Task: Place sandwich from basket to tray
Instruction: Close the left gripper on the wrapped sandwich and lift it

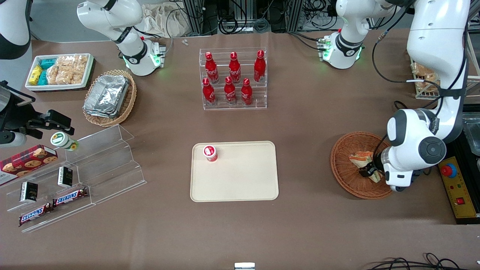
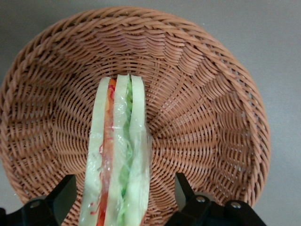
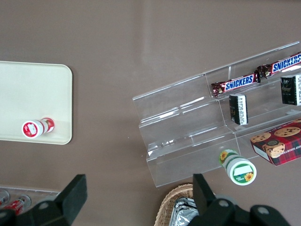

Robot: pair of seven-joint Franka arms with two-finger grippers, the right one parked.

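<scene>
My pincer [image 2: 124, 202] is above the basket [image 2: 207, 117], its fingers [image 2: 61, 197] spread wide with a gap on each side of the sandwich [image 2: 117, 155], which stands on edge below them; I am holding nothing. My wrist camera shows the red, orange and green layers running away from the pincer and the woven basket floor all round them. The front camera shows instead that my arm comes down over the basket's rim, with the wrist bent low and its white body hiding part of the sandwich [image 1: 360, 159]. Farther off along the counter [image 1: 307, 123], toward the parked arm, lies the tray [image 1: 240, 183].
</scene>
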